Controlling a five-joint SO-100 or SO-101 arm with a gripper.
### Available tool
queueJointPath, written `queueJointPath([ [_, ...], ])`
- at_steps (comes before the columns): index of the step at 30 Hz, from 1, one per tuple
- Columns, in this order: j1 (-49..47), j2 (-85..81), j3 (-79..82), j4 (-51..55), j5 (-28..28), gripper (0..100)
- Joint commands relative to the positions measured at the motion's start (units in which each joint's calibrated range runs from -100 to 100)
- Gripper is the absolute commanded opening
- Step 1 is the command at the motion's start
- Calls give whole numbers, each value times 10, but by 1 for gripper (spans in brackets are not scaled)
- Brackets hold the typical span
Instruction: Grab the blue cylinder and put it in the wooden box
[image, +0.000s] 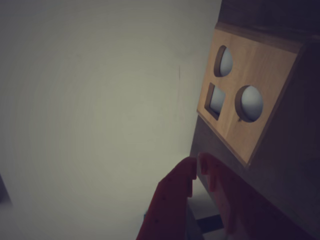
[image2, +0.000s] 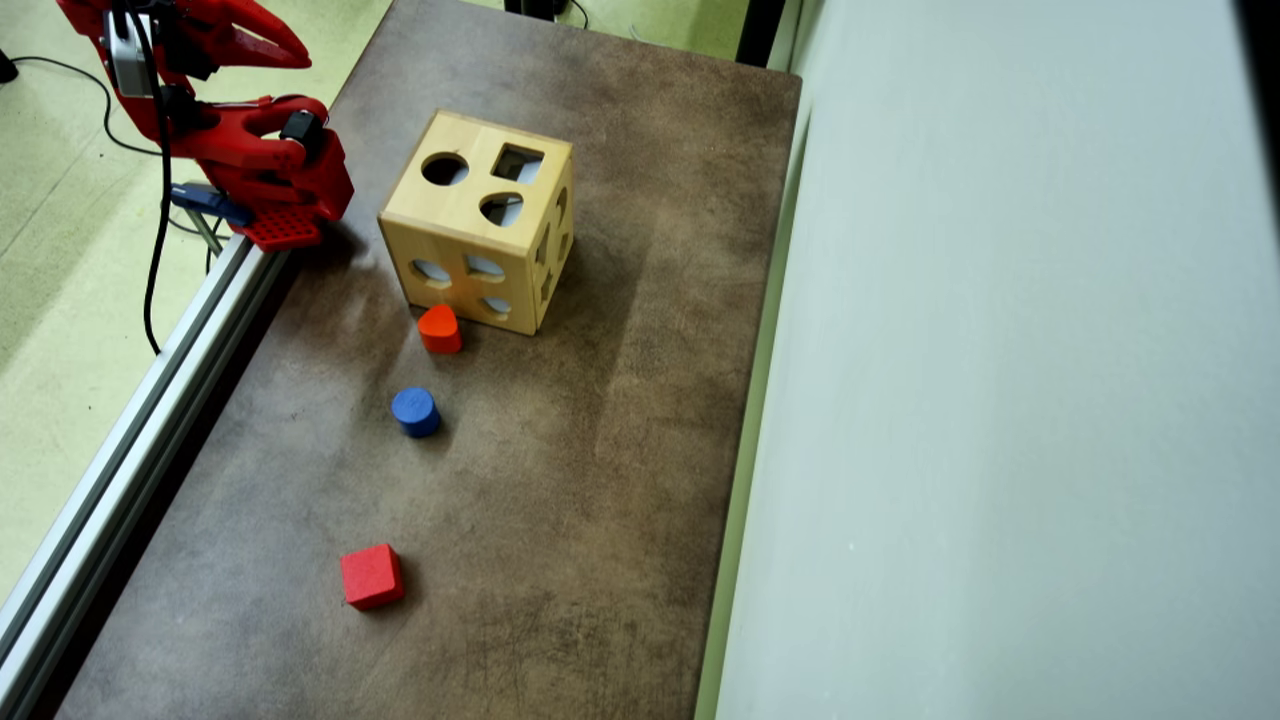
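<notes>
The blue cylinder (image2: 415, 411) stands upright on the brown table, in front of the wooden box (image2: 455, 205) in the overhead view. It does not show in the wrist view. The wooden box also shows at the right of the wrist view (image: 260, 75), with two round holes and a square hole. My red gripper (image: 196, 162) is shut and empty, its tips together and pointing toward the box's lower edge. In the overhead view the gripper (image2: 300, 60) is folded back at the table's top left, left of the box and far from the cylinder.
An orange-red rounded block (image2: 439, 328) lies against the box's front face. A red cube (image2: 371, 576) lies nearer the front. An aluminium rail (image2: 130, 440) runs along the table's left edge. A pale wall (image2: 1000, 400) bounds the right side.
</notes>
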Motion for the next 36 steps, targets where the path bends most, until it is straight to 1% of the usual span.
queueJointPath([
  [1,2,2,-9,-3,4,2],
  [7,2,19,-9,-6,4,2],
  [9,2,54,-18,-6,4,4],
  [11,2,105,-57,-6,4,7],
  [15,2,220,-188,-4,3,13],
  [19,3,321,-297,-2,4,14],
  [23,9,392,-327,-2,4,14],
  [26,48,415,-327,-2,4,14],
  [30,124,459,-320,-3,7,14],
  [36,217,559,-322,-3,50,14],
])
